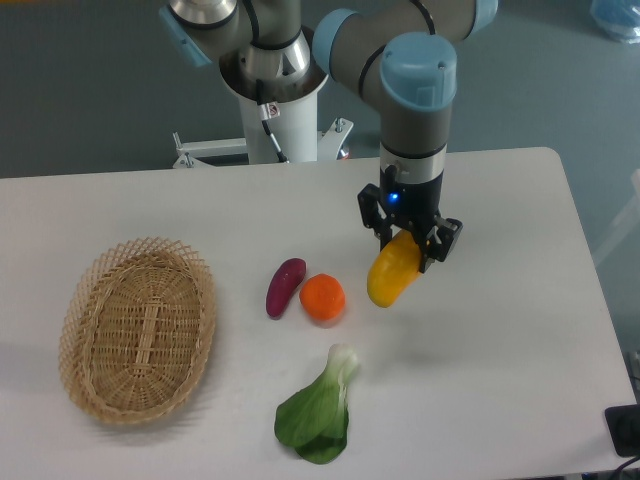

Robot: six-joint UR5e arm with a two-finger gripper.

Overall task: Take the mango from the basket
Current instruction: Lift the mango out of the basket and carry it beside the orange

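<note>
- At the table's (520, 200) left lies the basket (137, 332), nothing visible inside it.
- Right of it, well apart, an eggplant (285, 287) and an orange (323, 298) sit just beside each other.
- Nearer the front edge lies a bok choy (318, 410).
- Right of the orange, the gripper (410, 245) is clamped on the mango (393, 270), which is tilted, its lower end close to the orange.
- No writing is readable.
</note>
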